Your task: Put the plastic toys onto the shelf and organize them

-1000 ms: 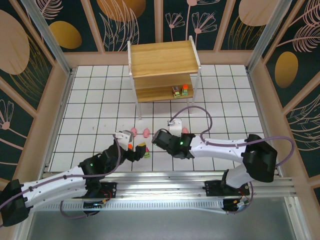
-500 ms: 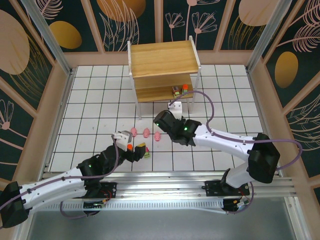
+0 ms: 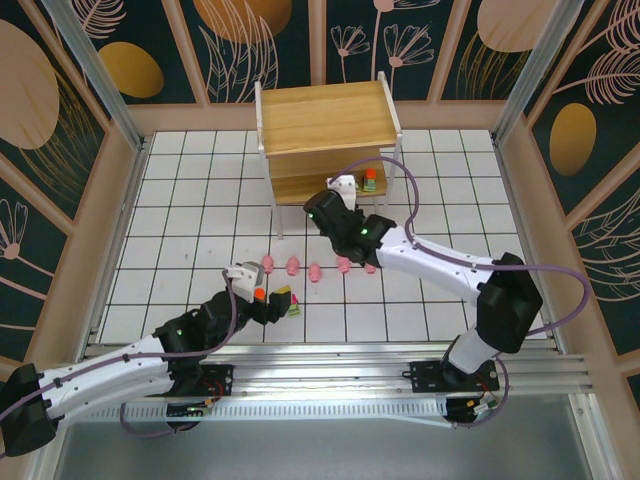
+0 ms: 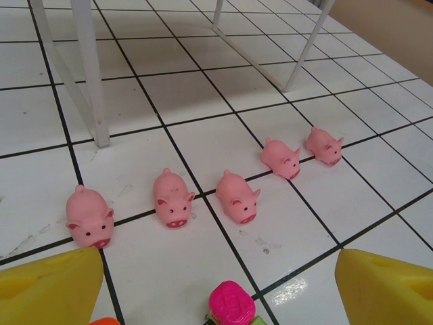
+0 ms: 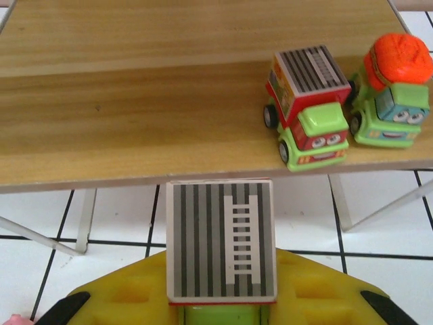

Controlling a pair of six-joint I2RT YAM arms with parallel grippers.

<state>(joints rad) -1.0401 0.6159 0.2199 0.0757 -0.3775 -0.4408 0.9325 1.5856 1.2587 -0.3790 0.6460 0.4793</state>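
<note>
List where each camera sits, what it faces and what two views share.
Top external: above and behind, looking down at the shelf; left arm and right arm in frame.
Left wrist: low, facing five pigs on the table; left end effector open.
Right wrist: facing the shelf's lower board; right end effector holds a striped truck.
Shared: top and left wrist show the pigs.

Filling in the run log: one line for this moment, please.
right gripper: shut on ladder truck, before lower board | left gripper: open, by magenta-topped toy | floor: five pigs

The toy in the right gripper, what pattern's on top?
The toy has grey-white stripes with a ladder; right wrist view.
</note>
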